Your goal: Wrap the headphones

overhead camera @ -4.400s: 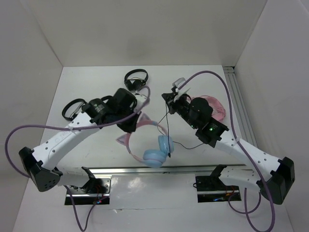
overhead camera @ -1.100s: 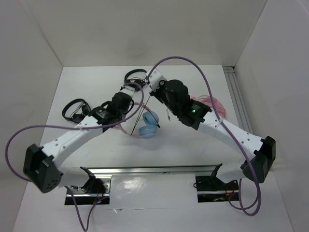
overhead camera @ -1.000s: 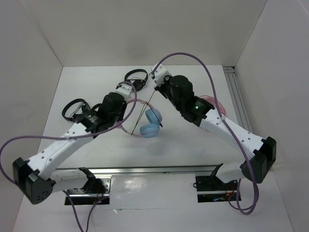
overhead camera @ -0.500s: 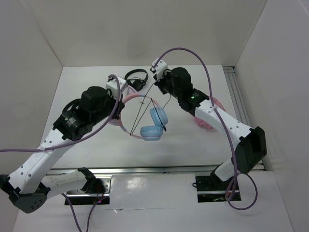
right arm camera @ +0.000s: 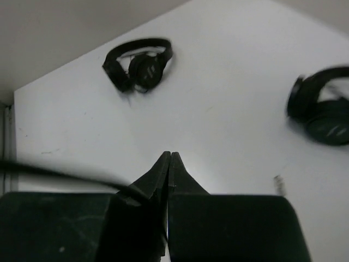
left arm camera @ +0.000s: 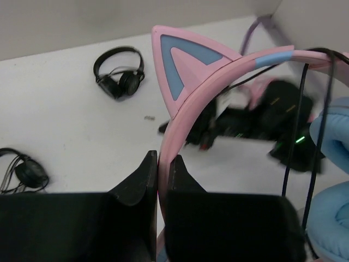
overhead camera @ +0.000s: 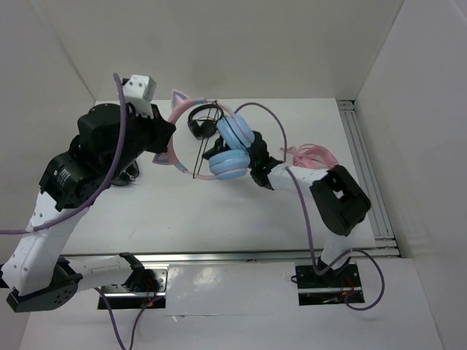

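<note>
Headphones [overhead camera: 232, 149] now higher up; two black pairs [left arm camera: 119, 71] [left arm camera: 24, 172], one pink pair [overhead camera: 315, 157].

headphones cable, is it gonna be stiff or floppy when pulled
The cable is probably floppy: it is thin and looks straight only where stretched. The headphones likely hold stiff, since the band arcs cleanly though pinched only by the left gripper.

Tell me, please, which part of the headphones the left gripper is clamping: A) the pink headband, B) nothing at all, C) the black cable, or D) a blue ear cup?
A: in the left wrist view, the left gripper is shut on the pink headband of the headphones, close to a cat ear.
</note>
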Motion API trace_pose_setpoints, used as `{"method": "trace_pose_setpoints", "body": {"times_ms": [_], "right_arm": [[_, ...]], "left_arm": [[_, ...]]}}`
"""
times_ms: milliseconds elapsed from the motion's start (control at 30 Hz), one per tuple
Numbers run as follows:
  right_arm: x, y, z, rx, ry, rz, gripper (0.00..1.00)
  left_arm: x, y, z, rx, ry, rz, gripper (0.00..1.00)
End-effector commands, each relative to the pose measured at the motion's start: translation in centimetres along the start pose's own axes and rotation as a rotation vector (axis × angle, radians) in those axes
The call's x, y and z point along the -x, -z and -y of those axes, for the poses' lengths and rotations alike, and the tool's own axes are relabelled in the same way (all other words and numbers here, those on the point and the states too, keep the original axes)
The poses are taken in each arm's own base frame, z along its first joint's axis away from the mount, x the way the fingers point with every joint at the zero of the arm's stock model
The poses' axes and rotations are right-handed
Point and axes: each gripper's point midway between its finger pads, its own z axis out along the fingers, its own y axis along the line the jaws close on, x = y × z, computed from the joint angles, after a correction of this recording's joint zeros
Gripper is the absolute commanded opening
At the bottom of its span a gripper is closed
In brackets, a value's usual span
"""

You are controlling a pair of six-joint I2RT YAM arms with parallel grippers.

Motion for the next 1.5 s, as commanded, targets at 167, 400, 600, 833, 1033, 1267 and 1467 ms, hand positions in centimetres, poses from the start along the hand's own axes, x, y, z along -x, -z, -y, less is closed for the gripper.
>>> {"method": "trace_pose_setpoints", "body": {"times_ms": [167,400,600,833,1033,1267,1467], "right_arm": [[-8.3,-2.4,-3.5,0.139,-0.269,0.006,0.02],[-9.0,-1.0,-3.7,0.104,-0.275,0.031,0.00],[-9.1,0.8,-4.4,0.099,-0.274,0.012,0.04],[-9.4,2.8,-6.0,0.110,-0.271,0.014,0.06],[-9.8,3.6,-10.7,0.172,-0.233,-0.044,0.00],[-9.1,6.3,-17.6,0.194,-0.033,-0.160,0.00],[-3.1,8.8,-20.0,0.082,0.204,-0.149,0.00]], "left_arm": [[11.8,1.5,0.6,0.036,0.326,0.351,0.00],[11.4,-1.2,-1.5,0.177,0.323,0.335,0.00],[10.2,-2.2,-5.2,0.315,0.360,0.327,0.00],[8.6,-3.5,-7.7,0.387,0.383,0.295,0.00],[6.9,-5.0,-11.4,0.516,0.392,0.275,0.00],[1.7,-9.8,-17.5,0.732,0.349,0.151,0.00],[-4.0,-13.2,-19.1,0.727,0.152,-0.015,0.00]]}}
